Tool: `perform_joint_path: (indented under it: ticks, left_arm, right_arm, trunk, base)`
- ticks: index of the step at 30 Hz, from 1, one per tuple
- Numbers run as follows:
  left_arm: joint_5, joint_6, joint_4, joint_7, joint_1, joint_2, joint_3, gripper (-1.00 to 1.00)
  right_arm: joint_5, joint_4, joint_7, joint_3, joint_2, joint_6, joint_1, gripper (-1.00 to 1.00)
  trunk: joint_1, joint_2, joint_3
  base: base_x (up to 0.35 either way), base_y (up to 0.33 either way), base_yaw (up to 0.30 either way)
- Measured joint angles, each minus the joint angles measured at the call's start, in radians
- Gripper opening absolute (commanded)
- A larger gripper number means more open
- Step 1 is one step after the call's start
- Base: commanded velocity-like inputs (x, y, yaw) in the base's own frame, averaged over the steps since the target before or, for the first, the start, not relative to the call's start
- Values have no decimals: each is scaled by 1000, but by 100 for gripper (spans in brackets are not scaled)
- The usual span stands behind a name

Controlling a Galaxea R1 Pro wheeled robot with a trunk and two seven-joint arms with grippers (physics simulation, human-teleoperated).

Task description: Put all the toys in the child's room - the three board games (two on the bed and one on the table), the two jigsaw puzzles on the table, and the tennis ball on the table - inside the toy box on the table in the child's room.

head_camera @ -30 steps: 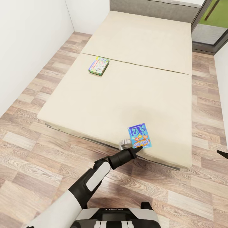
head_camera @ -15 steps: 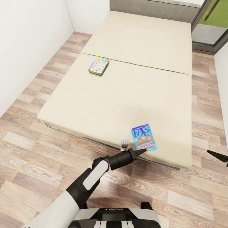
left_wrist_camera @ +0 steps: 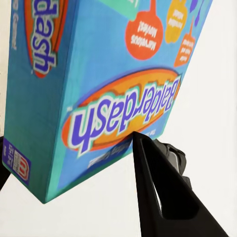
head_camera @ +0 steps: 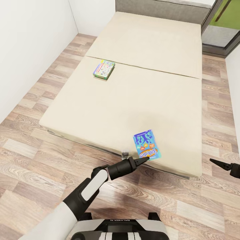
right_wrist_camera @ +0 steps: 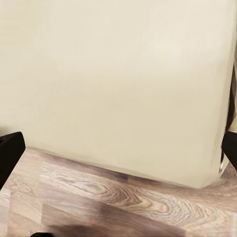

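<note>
A small blue board game box (head_camera: 146, 144) hangs just over the bed (head_camera: 133, 96) near its front edge, and my left gripper (head_camera: 142, 159) is shut on its near edge. In the left wrist view the blue box (left_wrist_camera: 98, 74) reads "Balderdash", with one dark finger (left_wrist_camera: 160, 190) against its face. A second board game (head_camera: 104, 69), white and green, lies flat on the bed's far left part. My right gripper (head_camera: 222, 164) stands open at the right edge of the head view, above the floor beside the bed. The table, toy box, puzzles and tennis ball are out of view.
The beige bed (right_wrist_camera: 118, 74) takes up most of the room ahead, with wood-plank floor (head_camera: 33, 156) in front and on both sides. A white wall (head_camera: 30, 43) runs along the left. A dark-framed door or window (head_camera: 221, 26) stands at the far right.
The left gripper has carried the blue box to the right and then back left and up. The right gripper has come further into the head view from the right.
</note>
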Motion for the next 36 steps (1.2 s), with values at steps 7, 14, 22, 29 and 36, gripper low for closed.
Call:
perform_joint_path:
  ticks: [7,14,22,29,36]
  left_arm:
    - [12,5,-42,-10,4,41,10,-100]
    - [58,39,-134,-13,12,92,61,-100]
    - [76,58,-244,-9,36,118,98,-100]
    - [76,61,-291,-11,60,135,113,-100]
    - [77,66,-301,-13,67,139,115,-100]
  right_arm:
    - [0,0,1,5,-1,2,0,100]
    - [-1,0,1,8,-1,6,-1,100]
    - [-2,0,2,35,-1,6,-20,100]
    - [-2,0,2,64,4,6,-44,100]
    - [-2,0,1,73,7,6,-50,100]
  trunk:
    - [0,0,6]
    - [0,0,16]
    - [0,0,28]
    - [0,0,39]
    - [0,0,51]
  base:
    - [0,0,0]
    - [0,0,0]
    - [0,0,0]
    - [0,0,0]
    - [0,0,0]
